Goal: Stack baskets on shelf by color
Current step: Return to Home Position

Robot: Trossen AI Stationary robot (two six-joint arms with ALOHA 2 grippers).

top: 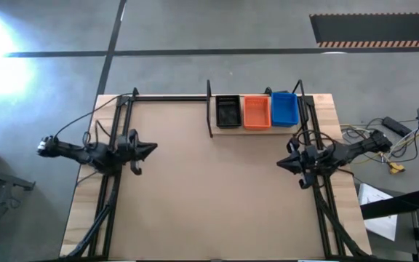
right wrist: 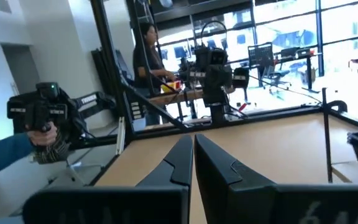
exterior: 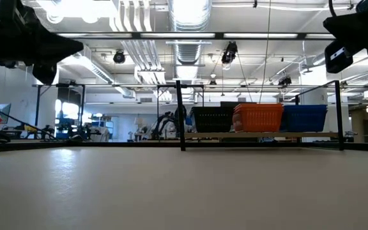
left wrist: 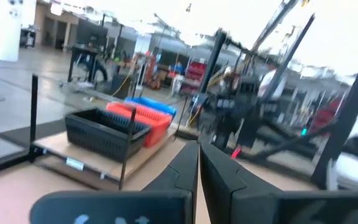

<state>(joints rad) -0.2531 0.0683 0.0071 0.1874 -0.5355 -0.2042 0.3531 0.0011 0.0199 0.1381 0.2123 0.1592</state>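
A black basket (top: 228, 111), an orange basket (top: 257, 111) and a blue basket (top: 284, 108) stand side by side on the light-wood shelf (top: 257, 129) at the table's far right. The low view shows the black basket (exterior: 211, 119), orange basket (exterior: 258, 117) and blue basket (exterior: 304, 117) resting by their bottoms on the shelf plank (exterior: 260, 135). How many are stacked in each cannot be told. My left gripper (top: 150, 150) hovers shut at the table's left side, my right gripper (top: 282, 164) shut at the right side, near of the shelf. Both hold nothing.
Black frame rails (top: 115, 182) run along the table's left and right (top: 324, 204) edges under the arms. The brown tabletop (top: 209, 196) lies between the grippers. A person's sleeve and hand with a device (right wrist: 33, 134) show beyond the table in the right wrist view.
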